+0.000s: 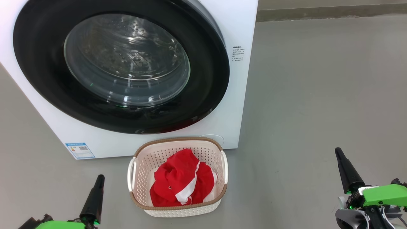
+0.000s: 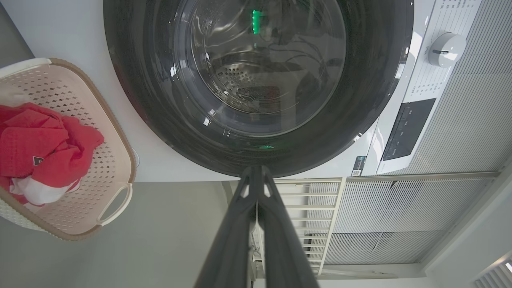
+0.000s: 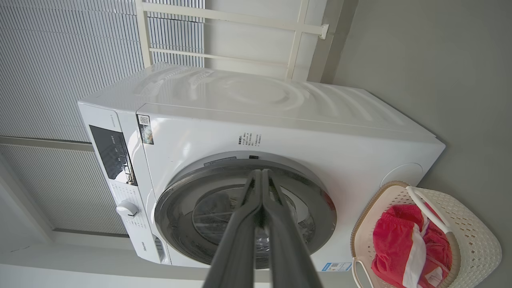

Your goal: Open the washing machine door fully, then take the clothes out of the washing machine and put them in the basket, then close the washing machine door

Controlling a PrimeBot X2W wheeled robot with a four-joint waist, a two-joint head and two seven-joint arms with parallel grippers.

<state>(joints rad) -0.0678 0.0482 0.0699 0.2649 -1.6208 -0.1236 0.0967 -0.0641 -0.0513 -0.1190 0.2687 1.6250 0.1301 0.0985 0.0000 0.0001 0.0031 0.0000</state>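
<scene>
While washing machine door [image 1: 127,60] sits closed, clothes [image 1: 178,181] lie in basket [image 1: 149,157]; left tool [image 1: 100,178], right tool [image 1: 338,152] pressed together.

Washing machine [image 1: 244,19] top cut off at head view's upper edge. Print [image 1: 237,54] beside door [image 1: 41,73] unreadable; blue label [image 1: 80,150] likewise.

A plain grey floor [image 1: 318,95] is seen bordered at its far edge by a darker skirting strip [image 1: 330,14], while finely ribbed white panels [image 3: 60,60] are partly fronted by a cream-white frame of bars [image 3: 240,18].
</scene>
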